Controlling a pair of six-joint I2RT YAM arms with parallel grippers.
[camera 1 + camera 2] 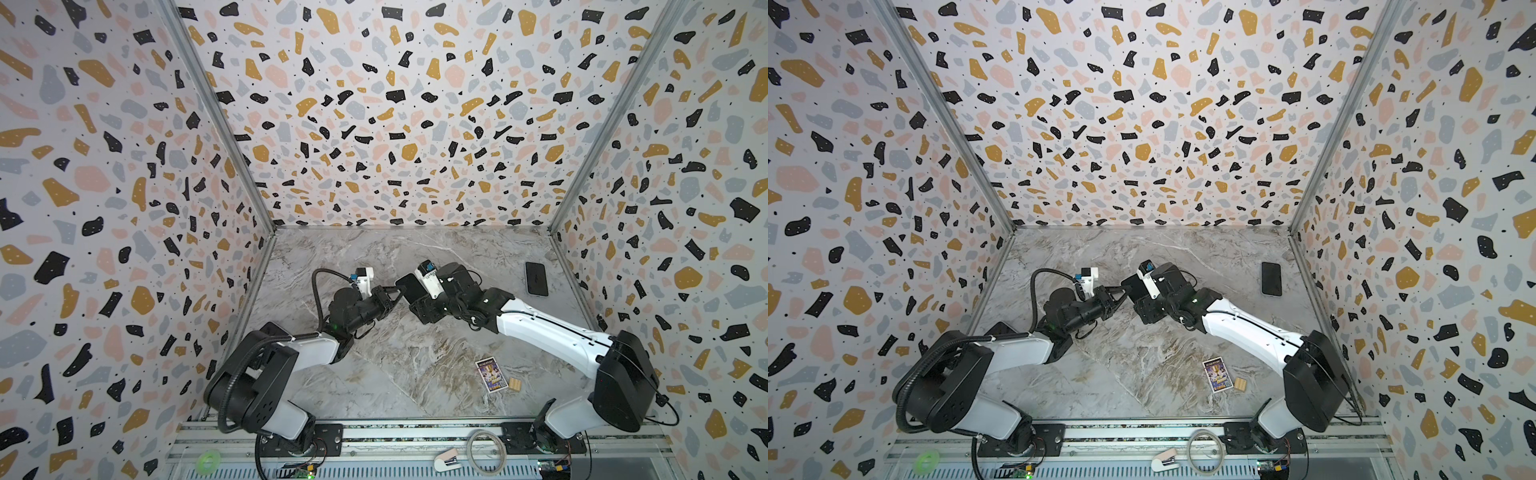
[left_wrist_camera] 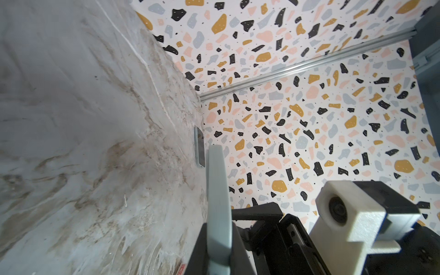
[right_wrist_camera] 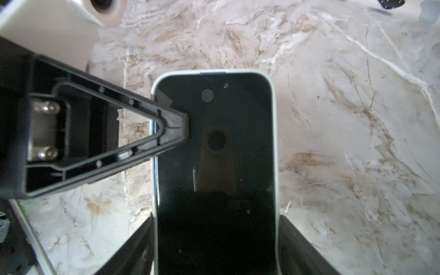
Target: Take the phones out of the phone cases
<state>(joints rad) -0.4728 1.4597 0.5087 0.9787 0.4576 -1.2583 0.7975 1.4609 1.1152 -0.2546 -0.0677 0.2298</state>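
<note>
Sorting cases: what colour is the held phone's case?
The phone case is pale grey-green; right wrist view shows it best.

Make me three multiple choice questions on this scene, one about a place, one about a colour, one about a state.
1. The spare phone lies: A by the right wall; B by the left wall; C under an arm.
2. The phone case rim is: A red; B pale; C black.
3. The left end effector is: A wide open; B shut on the edge of the cased phone; C out of sight.
A, it lies flat beside that wall; B, a light rim frames the dark screen; B, its tips pinch the edge.
</note>
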